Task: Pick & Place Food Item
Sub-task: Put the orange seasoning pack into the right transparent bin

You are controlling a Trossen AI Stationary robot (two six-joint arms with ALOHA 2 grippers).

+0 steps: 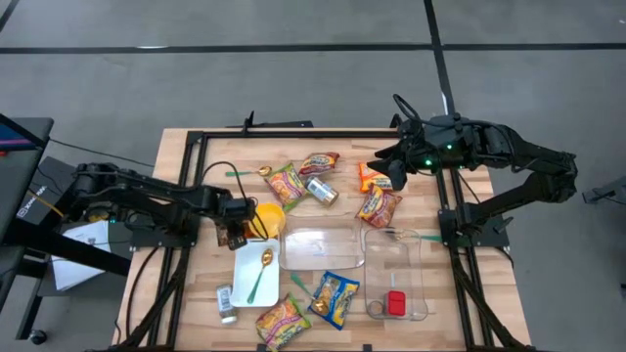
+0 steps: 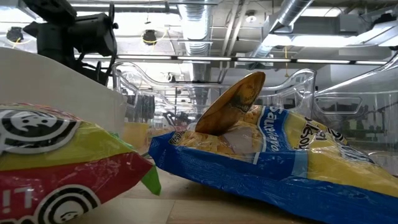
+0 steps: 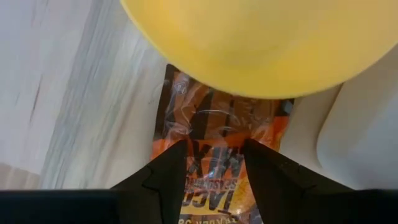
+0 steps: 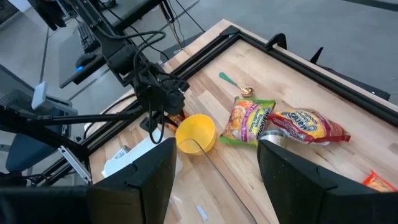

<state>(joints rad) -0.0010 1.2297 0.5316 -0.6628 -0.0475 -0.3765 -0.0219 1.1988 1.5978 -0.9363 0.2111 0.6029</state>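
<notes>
An orange food packet (image 3: 217,124) lies flat on the wooden table, its far end tucked under a yellow bowl (image 3: 261,37) beside a white plate (image 3: 360,137). My left gripper (image 3: 214,149) points down right over the packet, open, with the packet's printed face showing in the gap between the fingers. In the high view this gripper (image 1: 235,233) is at the table's left, next to the bowl (image 1: 269,217). My right gripper (image 4: 214,180) is raised above the table's far right, open, with nothing between its fingers. My left gripper comes at the orange packet from above, with one finger (image 3: 168,177) over each side of its printed face (image 3: 214,180). The packet lies flat on the table. I cannot tell whether the fingertips touch it.
Noodle packets (image 1: 286,184) (image 1: 379,205), a can (image 1: 323,191) and a green spoon (image 1: 249,173) lie toward the far side. The plate (image 1: 245,291) carries a gold spoon (image 1: 262,272). Two clear containers (image 1: 323,246) (image 1: 396,274) and a blue-yellow bag (image 1: 335,296) sit nearer.
</notes>
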